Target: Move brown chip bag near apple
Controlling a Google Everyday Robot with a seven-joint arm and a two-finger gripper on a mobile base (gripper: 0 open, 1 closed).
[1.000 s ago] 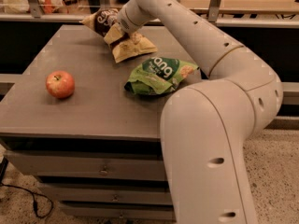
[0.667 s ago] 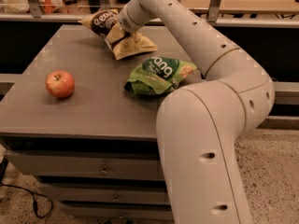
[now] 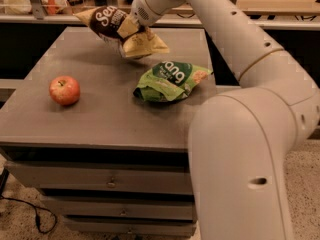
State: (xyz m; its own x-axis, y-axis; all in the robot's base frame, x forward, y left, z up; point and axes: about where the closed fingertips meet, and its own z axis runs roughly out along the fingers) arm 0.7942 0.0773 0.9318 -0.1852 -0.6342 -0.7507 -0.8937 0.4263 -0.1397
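Observation:
The brown chip bag (image 3: 117,28) has a dark brown top with white lettering and a tan lower part. It hangs tilted above the far part of the grey table (image 3: 95,109). My gripper (image 3: 131,30) is shut on the bag's middle and holds it off the surface. The apple (image 3: 64,90) is small, round and red. It sits on the table's left side, well to the front left of the bag and gripper.
A green chip bag (image 3: 172,80) with white letters lies on the table right of centre, in front of the gripper. The table has drawers below its front edge. My white arm fills the right side. Shelving stands behind the table.
The brown chip bag has been lifted off the table in my gripper. The apple and green bag have not moved.

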